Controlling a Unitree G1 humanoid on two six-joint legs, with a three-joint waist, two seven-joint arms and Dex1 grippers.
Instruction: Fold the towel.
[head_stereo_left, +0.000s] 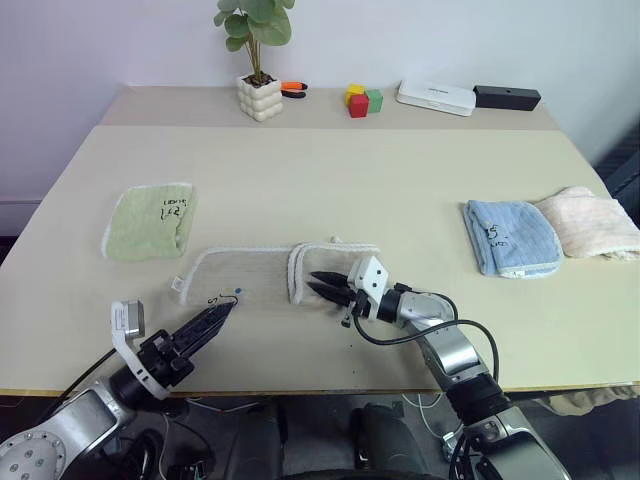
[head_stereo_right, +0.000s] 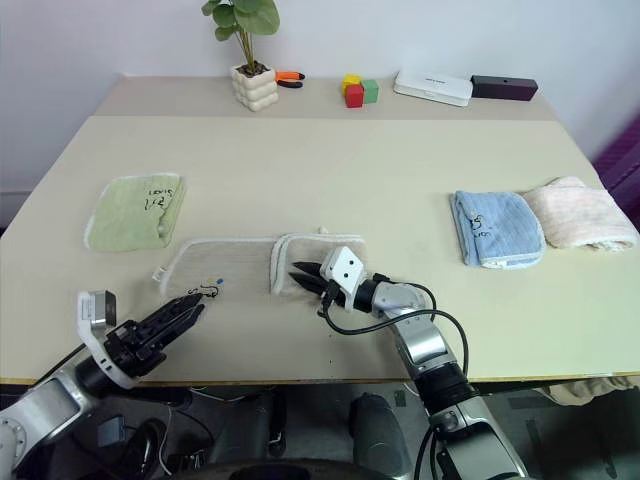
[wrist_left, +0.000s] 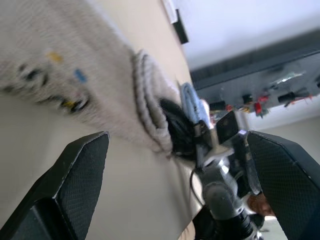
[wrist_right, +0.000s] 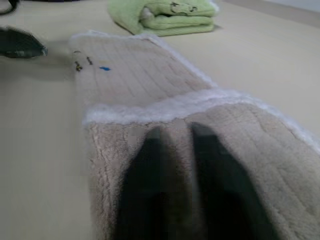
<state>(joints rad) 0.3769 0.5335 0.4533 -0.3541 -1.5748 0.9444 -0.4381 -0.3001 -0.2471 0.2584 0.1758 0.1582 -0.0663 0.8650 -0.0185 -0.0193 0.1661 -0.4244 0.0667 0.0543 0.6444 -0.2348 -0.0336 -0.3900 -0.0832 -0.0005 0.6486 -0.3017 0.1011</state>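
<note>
You've got the left gripper (head_stereo_left: 222, 313) wide open at lower left, just off the towel's (head_stereo_left: 240, 274) near edge. Right gripper (head_stereo_left: 322, 283), fingers slightly apart, over its folded right end. Towel sits lower centre, long axis left-right.

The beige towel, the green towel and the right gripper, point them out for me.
beige towel (head_stereo_left: 225, 272): left eye view, flat single layer.
green towel (head_stereo_left: 145, 222): left eye view, middle of its top.
right gripper (head_stereo_left: 318, 283): left eye view, between its fingertips.
</note>
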